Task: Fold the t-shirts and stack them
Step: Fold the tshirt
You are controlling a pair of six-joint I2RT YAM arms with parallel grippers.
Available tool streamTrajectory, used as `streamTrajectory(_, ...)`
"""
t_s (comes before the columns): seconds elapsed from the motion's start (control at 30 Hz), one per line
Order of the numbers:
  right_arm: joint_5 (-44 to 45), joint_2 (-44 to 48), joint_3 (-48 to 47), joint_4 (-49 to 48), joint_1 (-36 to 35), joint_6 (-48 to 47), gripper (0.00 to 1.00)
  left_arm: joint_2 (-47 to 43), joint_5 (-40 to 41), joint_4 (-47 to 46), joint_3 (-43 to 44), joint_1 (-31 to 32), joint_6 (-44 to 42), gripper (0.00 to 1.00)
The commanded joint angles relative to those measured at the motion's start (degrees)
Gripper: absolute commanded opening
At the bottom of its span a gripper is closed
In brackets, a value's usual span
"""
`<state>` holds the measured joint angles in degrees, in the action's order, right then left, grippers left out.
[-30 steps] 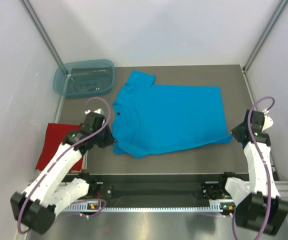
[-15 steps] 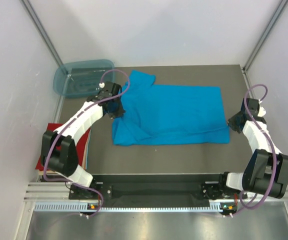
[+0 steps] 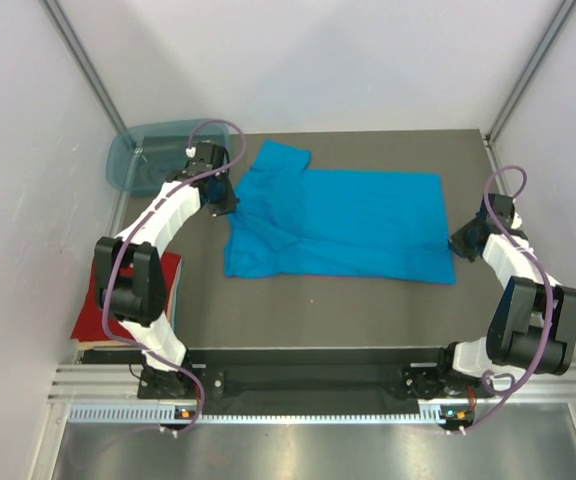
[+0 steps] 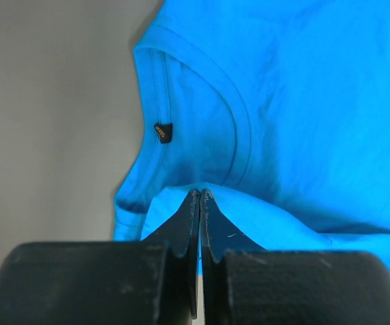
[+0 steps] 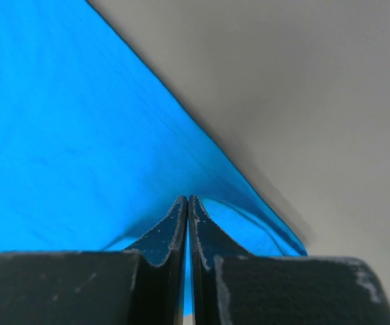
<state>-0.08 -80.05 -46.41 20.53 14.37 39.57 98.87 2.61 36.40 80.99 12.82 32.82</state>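
I've got the left end effector pinched tight on the turquoise t-shirt. Fingers are together with a fold of cloth bunched round the tips, just by the collar. A small dark label shows inside the neck. The right end effector is clamped the same way on that shirt, at its right-hand corner, with the cloth tented up round the fingers.

The shirt lies spread across the middle of the dark surface. Its neck is toward the left, one sleeve points to the far side, and the near-left part is rumpled.

The red t-shirt is folded flat at the near-left edge, partly hidden under the left arm and well apart from the turquoise one. The translucent tub sits at the far-left corner, near the left wrist.
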Motion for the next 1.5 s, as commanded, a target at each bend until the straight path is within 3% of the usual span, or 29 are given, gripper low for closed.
streamTrajectory(0.0,1.83,-1.16,-4.12,-2.43,-0.13,-0.20,0.00,2.20,-1.47,-2.04,2.94,-1.30,-1.53,0.00)
streamTrajectory(0.3,3.24,-3.00,-5.26,-4.97,0.22,-0.63,0.00,7.03,-1.91,0.42,6.63,-2.27,-3.11,0.00)
streamTrajectory(0.73,-2.12,-10.30,-10.19,-6.91,0.39,-3.01,0.00,10.64,0.55,1.39,7.87,-2.54,-3.64,0.00)
streamTrajectory(1.2,2.53,-11.62,-10.80,-4.98,1.54,-3.10,0.00,13.45,2.22,1.31,9.36,-2.62,-3.46,0.00)
streamTrajectory(1.47,0.61,-13.81,-11.50,-6.82,1.54,-3.10,0.00,15.21,0.38,0.86,10.85,-2.62,-3.81,0.00)
